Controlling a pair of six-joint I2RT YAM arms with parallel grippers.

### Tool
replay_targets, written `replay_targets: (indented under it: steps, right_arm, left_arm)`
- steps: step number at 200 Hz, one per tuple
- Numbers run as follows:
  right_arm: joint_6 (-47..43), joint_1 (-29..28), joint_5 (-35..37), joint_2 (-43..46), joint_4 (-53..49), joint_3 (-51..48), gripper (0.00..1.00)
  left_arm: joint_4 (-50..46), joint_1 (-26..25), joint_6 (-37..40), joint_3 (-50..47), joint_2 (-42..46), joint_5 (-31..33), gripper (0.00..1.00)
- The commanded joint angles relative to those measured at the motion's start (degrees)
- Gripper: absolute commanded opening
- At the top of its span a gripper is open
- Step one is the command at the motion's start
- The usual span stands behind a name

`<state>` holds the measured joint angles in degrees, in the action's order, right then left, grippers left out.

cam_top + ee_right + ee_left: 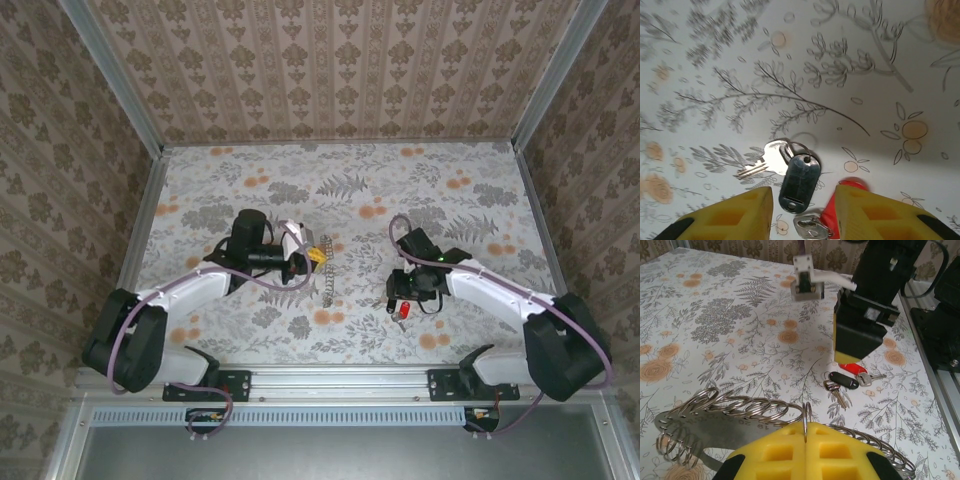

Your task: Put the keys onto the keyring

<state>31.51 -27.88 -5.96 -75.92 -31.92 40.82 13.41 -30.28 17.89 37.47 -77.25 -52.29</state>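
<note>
We note the right end effector (pixel 803 194) open astride the black key (pixel 799 181), its long axis along the gap; left end effector (pixel 805 437) clamps the keyring (pixel 735 407)

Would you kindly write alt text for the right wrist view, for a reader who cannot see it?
A black-headed key and a red-headed key lie side by side on the floral-printed table, in the gap between the open yellow fingers of the right tool, which points down at them.
</note>
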Motion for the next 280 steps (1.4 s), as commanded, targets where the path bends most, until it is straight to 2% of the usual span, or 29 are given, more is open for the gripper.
replay_targets:
  steps: [1,54,71,125,154,212,250,280]
  right_arm:
    - [-2.35,-0.61,0.45,-3.32,-0.39,2.51,0.4]
    - [-8.24,-0.68,0.4,-10.41,-0.11,5.78,0.37]
    - [-9.31,-0.69,-0.26,-11.52,-0.26,6.31,0.34]
    - [-11.48,-0.64,-0.75,-13.9,-0.9,6.9,0.31]
    - [-11.21,-0.52,-0.56,-13.41,0.18,6.58,0.26]
    - [-9.87,0.58,-0.12,-12.04,0.82,6.79,0.09]
    - [-8.03,2.16,1.47,-10.02,3.31,6.08,0.07]
    - [-7.33,2.54,-0.44,-9.11,5.19,5.41,0.08]
  left_arm:
    - [1.37,1.09,-1.28,-0.93,2.6,-2.95,0.0]
    - [0.89,1.97,-1.03,-1.57,4.13,-3.06,0.0]
    - [0.66,2.14,-0.85,-1.44,4.13,-3.14,0.0]
    - [0.06,2.42,-0.4,-1.28,4.3,-3.08,0.0]
    - [-0.17,2.42,-0.21,-1.27,4.24,-3.16,0.0]
    - [-0.95,2.34,-0.04,-0.85,4.22,-3.43,0.0]
    - [-1.35,2.35,0.04,-0.56,4.22,-3.44,0.0]
    - [-1.9,2.42,0.3,-0.3,4.13,-3.47,0.0]
